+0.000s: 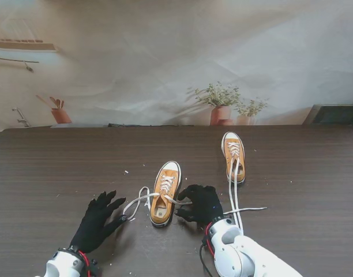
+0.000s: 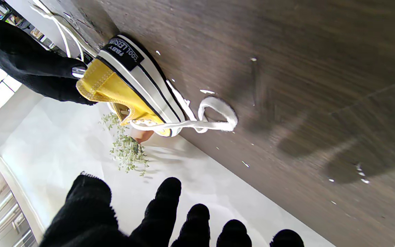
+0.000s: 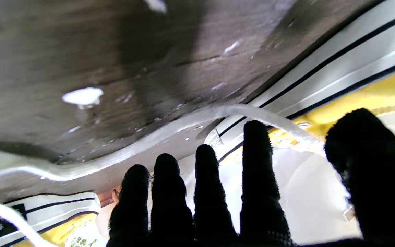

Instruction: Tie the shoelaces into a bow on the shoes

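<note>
On the dark desk point(image 1: 49, 173), the nearer yellow shoe point(image 1: 165, 193) lay between the hands, the right hand point(image 1: 201, 203) resting against its side with fingers apart, the left hand point(image 1: 98, 222) spread and empty beside its looped lace point(image 1: 139, 199), the heel tab point(image 2: 124, 52) reading "COOL".

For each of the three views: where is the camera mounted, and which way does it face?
Stand: above the shoulders, looking down at the table; left hand and right hand flank the near shoe.
Left wrist: along spread fingers toward its heel.
Right wrist: along fingers, close against its sole.
All share that shoe.
</note>
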`<act>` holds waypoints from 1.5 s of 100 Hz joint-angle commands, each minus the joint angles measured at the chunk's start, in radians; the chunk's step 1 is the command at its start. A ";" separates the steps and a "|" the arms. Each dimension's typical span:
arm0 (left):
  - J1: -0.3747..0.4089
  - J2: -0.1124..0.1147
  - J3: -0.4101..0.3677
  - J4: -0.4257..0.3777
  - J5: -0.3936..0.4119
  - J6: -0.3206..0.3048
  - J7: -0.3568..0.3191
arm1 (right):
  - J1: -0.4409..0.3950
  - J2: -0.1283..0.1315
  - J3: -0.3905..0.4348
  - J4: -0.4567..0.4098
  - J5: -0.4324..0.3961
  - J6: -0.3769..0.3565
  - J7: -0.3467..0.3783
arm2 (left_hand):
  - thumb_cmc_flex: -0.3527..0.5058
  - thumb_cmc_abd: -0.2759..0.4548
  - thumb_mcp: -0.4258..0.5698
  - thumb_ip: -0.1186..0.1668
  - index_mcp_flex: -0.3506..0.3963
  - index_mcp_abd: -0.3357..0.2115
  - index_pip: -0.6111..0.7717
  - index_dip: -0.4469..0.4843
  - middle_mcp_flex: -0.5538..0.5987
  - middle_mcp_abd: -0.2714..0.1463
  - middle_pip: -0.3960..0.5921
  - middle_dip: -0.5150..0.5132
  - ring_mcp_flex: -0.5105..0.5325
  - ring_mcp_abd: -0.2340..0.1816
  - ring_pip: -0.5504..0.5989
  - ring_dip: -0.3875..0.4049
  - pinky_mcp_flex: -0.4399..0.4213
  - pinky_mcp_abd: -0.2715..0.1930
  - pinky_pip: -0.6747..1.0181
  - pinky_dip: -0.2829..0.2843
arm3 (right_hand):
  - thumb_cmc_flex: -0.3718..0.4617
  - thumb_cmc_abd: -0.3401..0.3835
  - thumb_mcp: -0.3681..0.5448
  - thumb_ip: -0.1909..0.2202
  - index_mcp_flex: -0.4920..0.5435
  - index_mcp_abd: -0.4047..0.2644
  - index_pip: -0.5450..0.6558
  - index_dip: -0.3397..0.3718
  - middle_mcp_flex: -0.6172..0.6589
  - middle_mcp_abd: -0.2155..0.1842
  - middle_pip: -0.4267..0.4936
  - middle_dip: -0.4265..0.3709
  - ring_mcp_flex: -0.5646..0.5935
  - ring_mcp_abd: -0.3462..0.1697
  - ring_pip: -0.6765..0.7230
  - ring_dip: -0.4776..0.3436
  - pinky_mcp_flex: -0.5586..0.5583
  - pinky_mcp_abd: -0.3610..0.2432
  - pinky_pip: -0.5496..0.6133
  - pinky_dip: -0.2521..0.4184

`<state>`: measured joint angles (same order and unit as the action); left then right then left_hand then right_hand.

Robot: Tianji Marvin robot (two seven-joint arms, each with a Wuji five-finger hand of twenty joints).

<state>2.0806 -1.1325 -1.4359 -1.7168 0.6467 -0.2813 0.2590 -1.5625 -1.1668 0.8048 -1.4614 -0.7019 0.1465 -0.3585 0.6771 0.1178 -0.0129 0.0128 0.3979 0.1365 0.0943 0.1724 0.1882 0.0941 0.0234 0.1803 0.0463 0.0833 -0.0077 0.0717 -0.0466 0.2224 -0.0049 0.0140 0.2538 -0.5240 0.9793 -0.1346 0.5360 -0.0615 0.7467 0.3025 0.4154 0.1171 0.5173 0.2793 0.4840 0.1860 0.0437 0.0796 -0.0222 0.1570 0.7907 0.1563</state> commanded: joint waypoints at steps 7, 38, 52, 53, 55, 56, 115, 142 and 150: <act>0.003 -0.001 0.000 -0.004 0.004 -0.006 -0.007 | 0.006 -0.007 -0.013 0.001 -0.003 0.011 0.009 | 0.017 -0.006 -0.009 -0.011 0.017 -0.031 -0.002 0.008 0.002 0.008 0.008 -0.006 -0.025 -0.009 -0.009 0.024 -0.004 -0.076 -0.014 0.004 | 0.034 -0.027 0.046 -0.005 0.026 0.012 0.018 0.036 0.030 0.013 0.016 0.014 0.031 0.011 0.012 0.014 0.001 0.015 0.017 -0.013; 0.006 -0.002 -0.002 -0.004 0.009 -0.017 0.002 | 0.069 -0.037 -0.063 0.071 0.022 0.054 -0.044 | 0.020 -0.005 -0.009 -0.012 0.026 -0.029 0.001 0.012 0.006 0.011 0.009 -0.006 -0.025 -0.007 -0.008 0.029 -0.003 -0.076 -0.015 0.005 | 0.065 -0.076 0.130 -0.019 0.106 0.029 0.110 0.131 0.069 0.025 0.047 0.029 0.078 0.031 0.031 0.022 0.033 0.054 0.054 0.001; 0.008 -0.003 -0.002 -0.006 0.010 -0.017 0.008 | 0.081 -0.046 -0.083 0.087 0.032 0.069 -0.052 | 0.022 -0.005 -0.009 -0.012 0.031 -0.028 0.003 0.013 0.010 0.012 0.011 -0.005 -0.025 -0.008 -0.007 0.032 -0.003 -0.076 -0.014 0.006 | 0.109 -0.099 0.143 -0.125 0.155 0.017 0.214 0.108 0.091 0.028 0.055 0.033 0.089 0.036 0.034 0.024 0.039 0.061 0.059 0.006; 0.008 -0.003 -0.002 -0.006 0.010 -0.017 0.008 | 0.082 -0.047 -0.084 0.087 0.033 0.070 -0.052 | 0.022 -0.005 -0.009 -0.012 0.031 -0.028 0.003 0.013 0.010 0.012 0.010 -0.005 -0.025 -0.007 -0.007 0.032 -0.003 -0.076 -0.014 0.006 | 0.116 -0.100 0.142 -0.134 0.156 0.014 0.229 0.106 0.092 0.029 0.056 0.033 0.090 0.036 0.034 0.024 0.040 0.062 0.059 0.006; 0.008 -0.003 -0.002 -0.006 0.010 -0.016 0.008 | 0.083 -0.048 -0.086 0.089 0.034 0.072 -0.052 | 0.023 -0.006 -0.009 -0.012 0.032 -0.027 0.003 0.014 0.011 0.013 0.011 -0.005 -0.025 -0.006 -0.007 0.032 -0.003 -0.076 -0.014 0.007 | 0.127 -0.104 0.141 -0.145 0.160 0.008 0.252 0.103 0.095 0.029 0.056 0.033 0.091 0.035 0.034 0.024 0.042 0.063 0.060 0.007; 0.008 -0.003 -0.002 -0.006 0.010 -0.016 0.008 | 0.083 -0.048 -0.087 0.090 0.035 0.073 -0.052 | 0.021 -0.003 -0.010 -0.012 0.032 -0.029 0.003 0.014 0.010 0.012 0.010 -0.005 -0.025 -0.007 -0.007 0.032 -0.003 -0.076 -0.014 0.007 | 0.132 -0.105 0.141 -0.149 0.162 0.006 0.260 0.103 0.097 0.030 0.057 0.034 0.093 0.035 0.035 0.024 0.043 0.063 0.060 0.007; 0.009 -0.002 0.003 -0.012 0.005 -0.021 0.002 | 0.058 -0.062 -0.045 0.074 0.053 0.021 -0.124 | 0.026 -0.004 -0.010 -0.013 0.040 -0.026 0.005 0.017 0.016 0.016 0.012 -0.005 -0.024 -0.006 -0.006 0.040 -0.003 -0.078 -0.013 0.013 | 0.317 -0.118 0.205 -0.172 0.314 -0.022 0.461 0.211 0.242 0.017 0.111 0.058 0.153 0.014 0.126 0.074 0.073 0.071 0.082 0.024; 0.005 -0.001 0.009 -0.011 -0.001 -0.025 -0.007 | 0.019 -0.050 0.018 -0.009 0.086 -0.041 -0.089 | 0.026 -0.004 -0.010 -0.013 0.043 -0.024 0.005 0.018 0.020 0.018 0.013 -0.004 -0.024 -0.003 -0.006 0.043 -0.003 -0.080 -0.014 0.014 | 0.319 -0.091 0.207 -0.178 0.292 0.015 0.484 0.269 0.541 0.079 0.036 0.011 0.288 0.043 0.142 0.076 0.148 0.094 0.086 0.029; 0.005 0.000 0.011 -0.012 -0.002 -0.027 -0.009 | 0.014 -0.053 0.027 -0.016 0.112 -0.056 -0.086 | 0.026 -0.004 -0.010 -0.013 0.044 -0.024 0.006 0.018 0.022 0.019 0.014 -0.004 -0.024 -0.004 -0.005 0.045 -0.003 -0.081 -0.014 0.014 | 0.317 -0.097 0.220 -0.180 0.293 0.035 0.495 0.270 0.690 0.081 0.022 -0.005 0.399 0.048 0.163 0.079 0.207 0.102 0.095 0.033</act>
<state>2.0833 -1.1332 -1.4274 -1.7191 0.6437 -0.3042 0.2674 -1.5470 -1.2223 0.8282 -1.4708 -0.6082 0.1026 -0.4477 0.6773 0.1178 -0.0130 0.0128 0.4230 0.1365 0.0994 0.1728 0.2039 0.1064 0.0314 0.1802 0.0462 0.0838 -0.0079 0.0860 -0.0466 0.2224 -0.0049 0.0257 0.5448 -0.6295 1.1544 -0.2880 0.8400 -0.0360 1.1794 0.5374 1.0106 0.1766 0.5576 0.2972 0.8120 0.2275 0.1886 0.1529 0.1564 0.2459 0.8719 0.1753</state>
